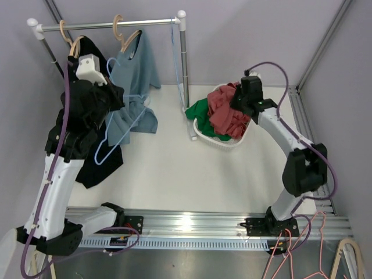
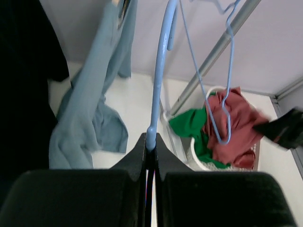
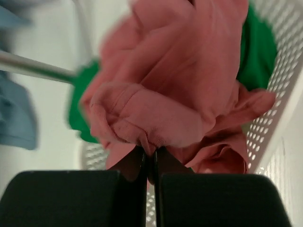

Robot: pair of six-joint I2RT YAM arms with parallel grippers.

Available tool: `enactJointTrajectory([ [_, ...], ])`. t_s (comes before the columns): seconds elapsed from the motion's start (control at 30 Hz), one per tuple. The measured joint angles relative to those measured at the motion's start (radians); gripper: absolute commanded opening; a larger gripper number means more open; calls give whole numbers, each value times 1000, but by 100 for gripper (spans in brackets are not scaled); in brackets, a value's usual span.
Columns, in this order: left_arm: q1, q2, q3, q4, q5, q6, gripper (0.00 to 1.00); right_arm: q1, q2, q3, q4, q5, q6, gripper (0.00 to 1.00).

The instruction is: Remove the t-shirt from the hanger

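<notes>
Left end effector (image 2: 150, 140): pressed together on one bar of a blue hanger (image 2: 161, 71), which rises straight ahead of the fingertips. No cloth shows on the stretch in view.
Right end effector (image 3: 149, 158): pinched shut on a thick fold of the red t-shirt (image 3: 180, 80), right at its fingertips.
Red t-shirt, place: heaped in the white basket (image 3: 279, 85), just ahead of and under the right end effector and lying over a green garment (image 3: 258, 52). It looks already free of the blue hanger.
Handling: likely light, soft and limp. It will sag and stretch rather than slip, and nothing about it can break. The risk is snagging on the basket's holes or dragging the green garment along.
Where to hold: a bunched fold or hem, as now. A single layer would probably just stretch.
Blue hanger: looks stiff, light and smooth, so it may swivel in a narrow pinch.
Bench (image 1: 174, 168): pale, flat and smooth, below both end effectors.
Room: the rack's post (image 1: 183, 58) stands left of the right end effector, near the basket. A blue t-shirt (image 2: 90, 109) hangs just beyond the left end effector, with a black garment (image 1: 96, 165) further left. The walls are close on both sides.
</notes>
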Motion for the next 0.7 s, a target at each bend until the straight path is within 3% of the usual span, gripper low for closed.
enactJointTrajectory([
  [0.2, 1, 125, 150, 129, -9, 124, 1, 0, 409, 192, -210, 14, -1, 0],
  [0.3, 1, 182, 166, 209, -34, 166, 1, 0, 482, 225, -233, 16, -3, 4],
  [0.37, 1, 222, 166, 259, -54, 190, 1, -3, 460, 233, -250, 11, -5, 24],
  [0.4, 1, 244, 169, 279, -61, 200, 1, -5, 446, 237, -262, 9, -5, 63],
  [0.43, 2, 270, 177, 299, -71, 211, 1, -5, 435, 245, -279, 9, -2, 79],
  [0.53, 2, 351, 228, 324, -82, 237, 1, -8, 386, 272, -331, 14, -18, 95],
  [0.7, 2, 470, 351, 359, -73, 278, 1, -9, 222, 291, -376, 45, -28, 99],
])
